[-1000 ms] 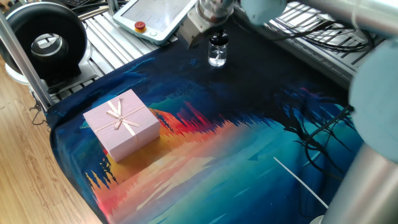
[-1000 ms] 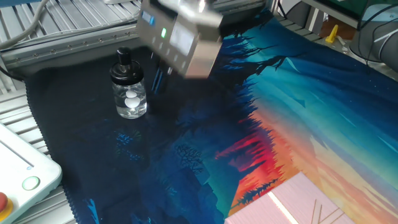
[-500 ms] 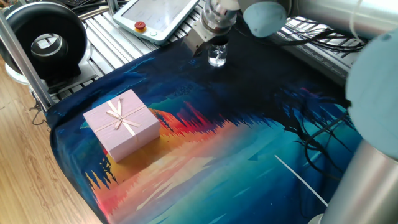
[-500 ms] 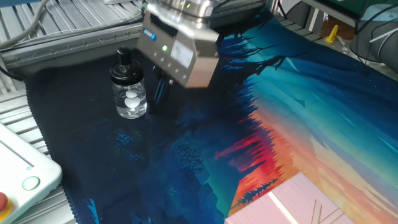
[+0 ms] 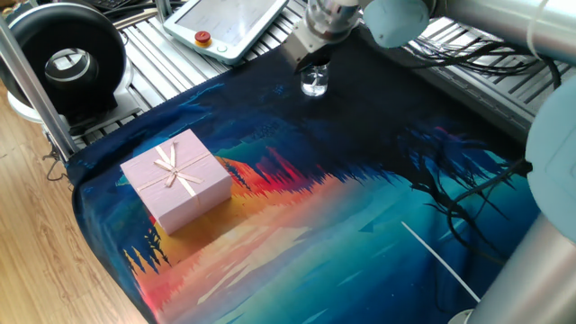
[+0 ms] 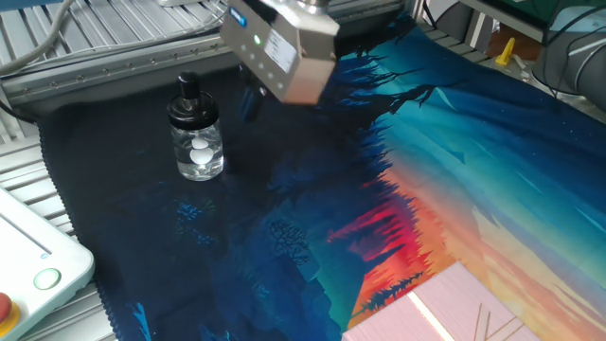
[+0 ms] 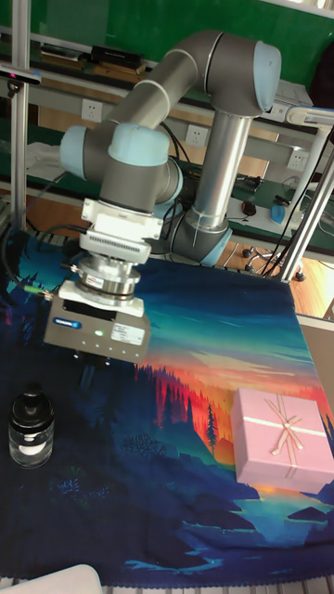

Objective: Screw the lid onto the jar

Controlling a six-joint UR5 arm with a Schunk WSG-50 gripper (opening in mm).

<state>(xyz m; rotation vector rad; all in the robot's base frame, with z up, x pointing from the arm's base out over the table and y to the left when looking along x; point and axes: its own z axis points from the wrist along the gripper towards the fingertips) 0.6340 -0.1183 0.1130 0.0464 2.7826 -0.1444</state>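
The jaws (image 6: pixel 248 99) hang above the dark end of the desk (image 6: pixel 454 170), which is covered by a cloth printed with a sunset forest scene, and they hold nothing; their dark fingers (image 7: pixel 93 374) are closed. The jar (image 6: pixel 197 150), a small clear glass bottle with white bits inside, stands upright on the cloth just beside the jaws and lower than them, apart from the fingers. The lid (image 6: pixel 188 98), a black cap with a narrow bulb top, sits on the jar's neck. The pink gift box (image 5: pixel 176 178) with a ribbon rests well apart from the jaws, toward the opposite end of the cloth.
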